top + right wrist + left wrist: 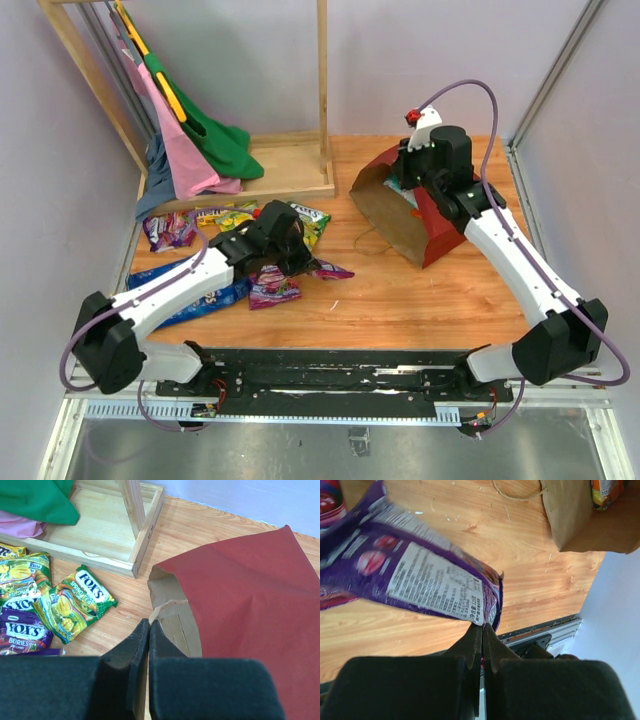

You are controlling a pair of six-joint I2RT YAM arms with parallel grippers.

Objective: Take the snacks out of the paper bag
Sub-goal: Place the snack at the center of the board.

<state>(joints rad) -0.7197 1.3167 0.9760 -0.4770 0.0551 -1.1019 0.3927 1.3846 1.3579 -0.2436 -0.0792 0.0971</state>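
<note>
This has the look of a robotics lab cell: a wooden bench (400,290) boxed in by plain pale walls (400,60) and aluminium frame posts (560,70). Two white-and-black arms, left arm (160,300) and right arm (520,250), are bolted to a black rail (330,375), with purple cables (470,88) looping off them.

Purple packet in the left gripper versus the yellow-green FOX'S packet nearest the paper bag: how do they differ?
The purple packet is pinched by the left gripper; the yellow-green packet lies free on the table. The purple packet shows its text side, the yellow-green packet its logo side. Both are glossy snack packets.
</note>
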